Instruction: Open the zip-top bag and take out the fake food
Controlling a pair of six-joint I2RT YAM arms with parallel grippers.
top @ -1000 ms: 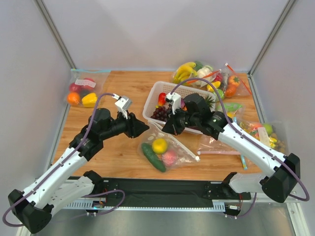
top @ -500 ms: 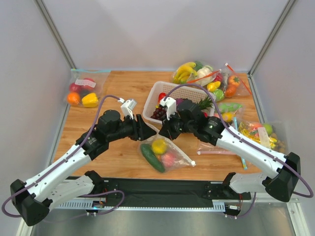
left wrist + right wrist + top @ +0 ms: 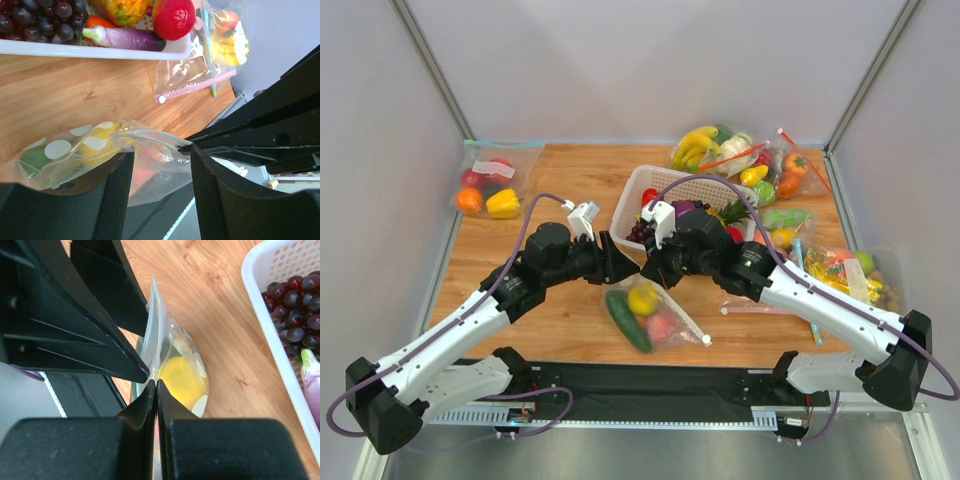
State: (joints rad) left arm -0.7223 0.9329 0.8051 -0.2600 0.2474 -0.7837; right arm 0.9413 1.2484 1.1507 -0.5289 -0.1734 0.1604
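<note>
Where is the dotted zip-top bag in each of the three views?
Top external: the zip-top bag lies at the centre, nearer the arm bases than the white basket.
Left wrist: lower left to centre, below the basket's wall.
Right wrist: centre, seen edge-on, left of the basket's rim.
Shared landmark: the white basket with the purple grapes.

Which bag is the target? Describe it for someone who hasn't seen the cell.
Find the white basket mid-table. In front of it, toward the near edge, sits the zip-top bag. Its whitish dots and contents set it apart: a green cucumber, yellow fruit, pink peach.
</note>
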